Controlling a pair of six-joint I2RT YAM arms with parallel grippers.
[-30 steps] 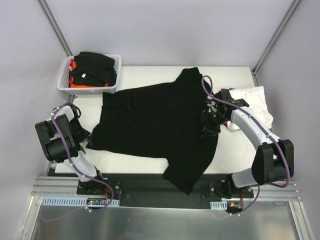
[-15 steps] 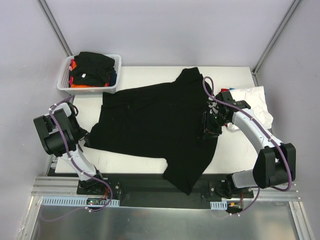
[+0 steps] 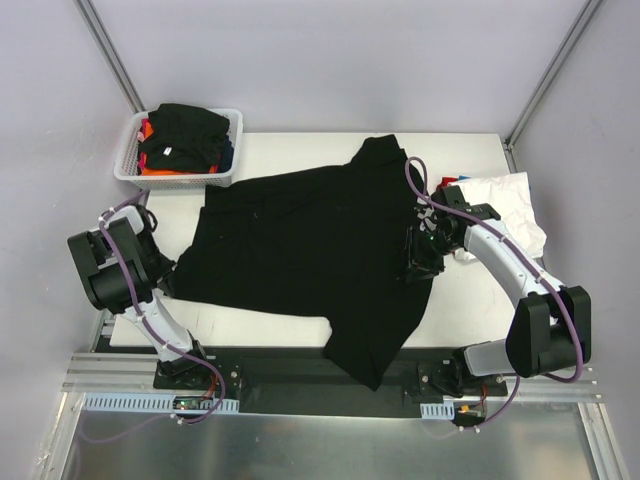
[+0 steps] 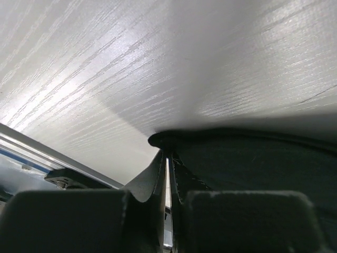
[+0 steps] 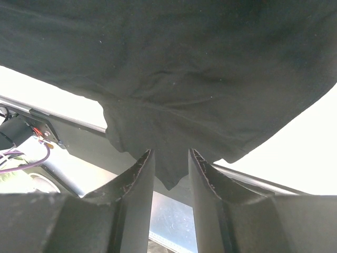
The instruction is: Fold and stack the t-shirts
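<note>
shirt: black shirt (image 3: pixel 300 240) lies spread on the desk (image 3: pixel 300 145), near corner hanging over the front edge.
left fingers (image 4: pixel 145 187): apart a moment ago, now clenched on the shirt's left edge.
right fingers (image 5: pixel 137 179): unchanged, part spread at the shirt's right side; can't tell if grasping.
task: left edge secured, probably ready for the first fold.

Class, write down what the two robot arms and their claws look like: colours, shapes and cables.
Both the left arm and the right arm have white rounded links joined by chunky black housings. A purple cable loops along each. The left claw and right claw have two flat black fingers with a rough, grainy face.
</note>
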